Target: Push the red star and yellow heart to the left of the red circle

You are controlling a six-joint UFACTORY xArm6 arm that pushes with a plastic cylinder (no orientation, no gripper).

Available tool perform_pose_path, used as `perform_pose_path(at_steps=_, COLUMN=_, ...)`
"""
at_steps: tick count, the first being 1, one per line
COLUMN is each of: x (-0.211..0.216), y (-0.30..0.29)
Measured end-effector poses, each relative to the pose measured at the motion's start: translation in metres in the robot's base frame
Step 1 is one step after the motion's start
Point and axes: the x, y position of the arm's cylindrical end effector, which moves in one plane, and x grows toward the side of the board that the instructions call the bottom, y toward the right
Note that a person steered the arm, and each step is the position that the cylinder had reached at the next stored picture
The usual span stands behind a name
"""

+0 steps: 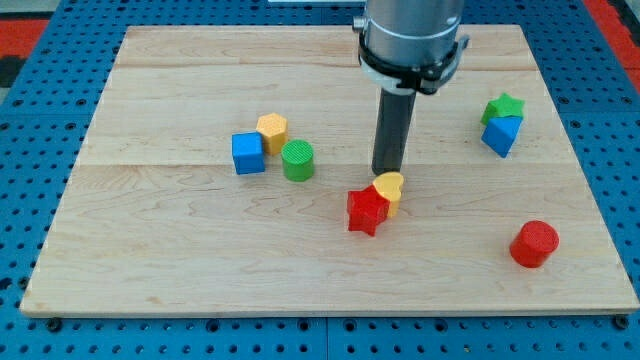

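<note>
Nearest, one red circle (pixel 534 244); my tip (pixel 387 173), without jaws, seemingly touches one yellow heart (pixel 390 188) beside one red star (pixel 367 211).

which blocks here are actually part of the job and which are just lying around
Part of the job:
- red star
- yellow heart, touching the star
- red circle, at the view's lower right
- my tip, just behind the heart

Just lying about:
- blue cube
- yellow hexagon
- green cylinder
- green star
- blue block
</note>
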Motion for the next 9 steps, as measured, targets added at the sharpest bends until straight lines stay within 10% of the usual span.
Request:
perform_pose_path(at_steps=4, x=0.037, y=0.012)
perform_pose_path(at_steps=6, x=-0.037, y=-0.011)
perform_pose_path(at_steps=9, x=0.022, y=-0.073)
